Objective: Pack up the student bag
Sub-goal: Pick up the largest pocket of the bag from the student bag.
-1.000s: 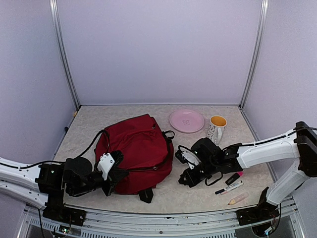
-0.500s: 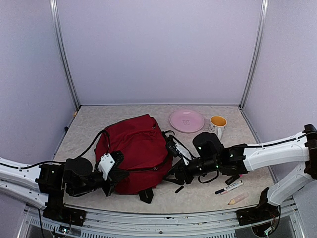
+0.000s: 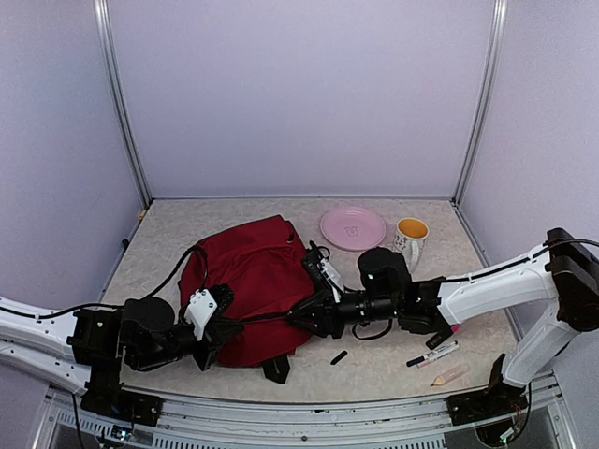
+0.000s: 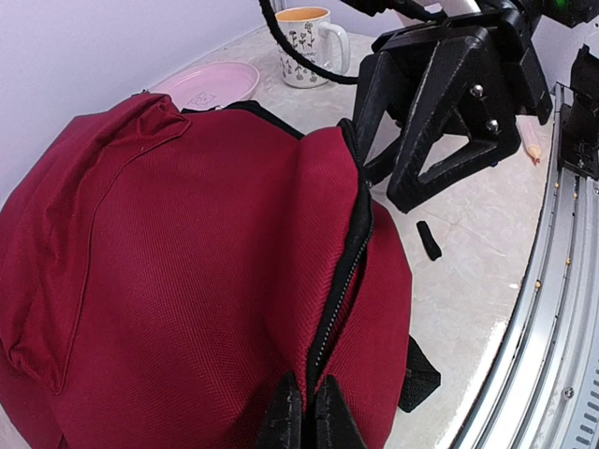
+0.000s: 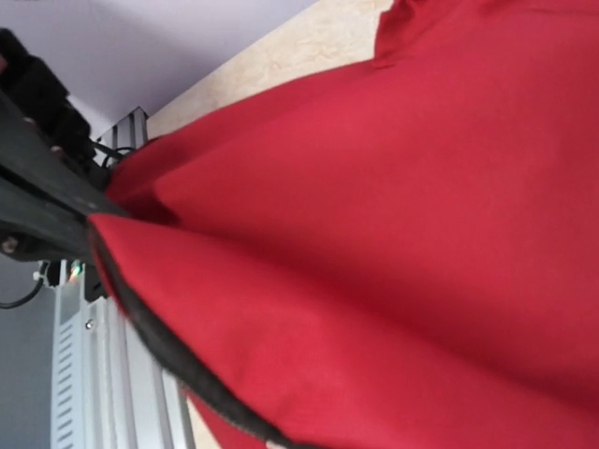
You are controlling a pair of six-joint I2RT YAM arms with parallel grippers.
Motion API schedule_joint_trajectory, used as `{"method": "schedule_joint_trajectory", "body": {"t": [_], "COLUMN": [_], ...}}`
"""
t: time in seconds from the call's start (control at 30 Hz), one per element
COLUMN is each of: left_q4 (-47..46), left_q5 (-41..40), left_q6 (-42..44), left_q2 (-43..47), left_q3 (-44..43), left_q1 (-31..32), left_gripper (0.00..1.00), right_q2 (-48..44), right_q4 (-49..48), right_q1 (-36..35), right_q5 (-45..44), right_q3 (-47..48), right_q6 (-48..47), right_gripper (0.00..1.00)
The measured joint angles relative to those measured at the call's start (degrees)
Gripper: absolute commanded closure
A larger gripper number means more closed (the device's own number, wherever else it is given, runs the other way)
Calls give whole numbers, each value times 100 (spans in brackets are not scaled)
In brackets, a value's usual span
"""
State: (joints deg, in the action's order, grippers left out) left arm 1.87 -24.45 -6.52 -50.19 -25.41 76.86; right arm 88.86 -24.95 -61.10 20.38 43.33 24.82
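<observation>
The student bag (image 3: 253, 281) is laid on the desk (image 3: 374, 379), left of centre. Its near zip trim (image 4: 342, 281) is pinched by the shut left jaws, apparently to anchor it. The right jaws, held clear a second ago, are now brought part-open against its right rim; a small black piece (image 3: 339, 356) has appeared beside.

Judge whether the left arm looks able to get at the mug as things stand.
Probably not: the left gripper is shut on the zip edge of the student bag, and that bag and the right arm lie between it and the mug.
</observation>
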Motion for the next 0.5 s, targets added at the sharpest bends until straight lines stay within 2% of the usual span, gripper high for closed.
{"method": "schedule_joint_trajectory", "body": {"t": [0.23,0.37,0.5], "left_q4": [-24,-33,-35], "left_q5": [0,2,4], "left_q6": [24,48,63], "left_q2": [-11,-42,-44], "left_q3": [-2,0,0], "left_q1": [0,0,-2], "left_gripper": [100,100,100], "right_q2": [118,262,319], "right_q4": [-546,-710,-710], "right_q1": [13,15,15], "right_q5": [4,59,83], "right_q3": [-11,-9,-9], "right_q6": [177,297,348], "right_gripper": [91,100,100]}}
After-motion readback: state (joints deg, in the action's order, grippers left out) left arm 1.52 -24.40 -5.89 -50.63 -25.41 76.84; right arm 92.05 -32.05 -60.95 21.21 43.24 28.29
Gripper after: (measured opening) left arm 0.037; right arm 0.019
